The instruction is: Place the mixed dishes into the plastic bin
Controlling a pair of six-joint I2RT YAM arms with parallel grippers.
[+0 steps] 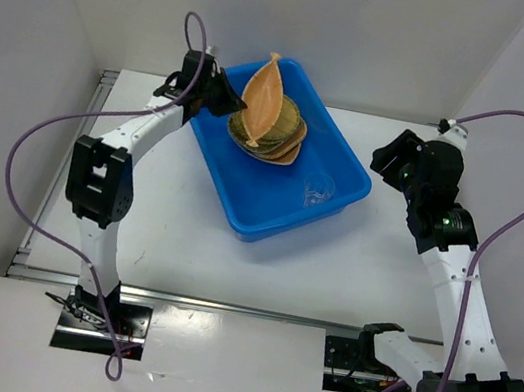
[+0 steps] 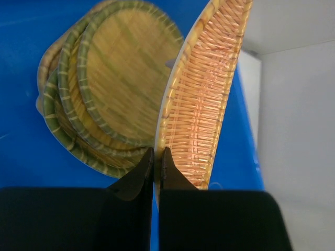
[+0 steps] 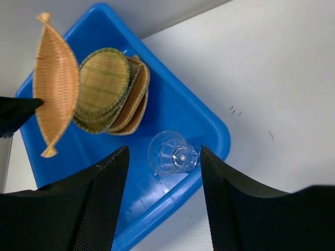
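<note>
The blue plastic bin (image 1: 266, 229) sits angled at the back middle of the table. Inside it lies a stack of round and fan-shaped woven trays (image 1: 271, 135) and a small clear cup (image 1: 316, 193) standing upright near the right corner. My left gripper (image 1: 237, 105) is shut on the rim of an orange leaf-shaped woven tray (image 1: 263, 95), held on edge above the stack. In the left wrist view the left gripper (image 2: 157, 151) pinches that tray (image 2: 204, 94) beside the stack (image 2: 120, 78). My right gripper (image 3: 163, 151) stands open and holds nothing, looking down at the cup (image 3: 171, 152).
White walls close in the table at the back and both sides. Purple cables loop from each arm. The right arm's wrist (image 1: 427, 180) hovers over bare table to the right of the bin. The bin's right rim lies beside the right gripper.
</note>
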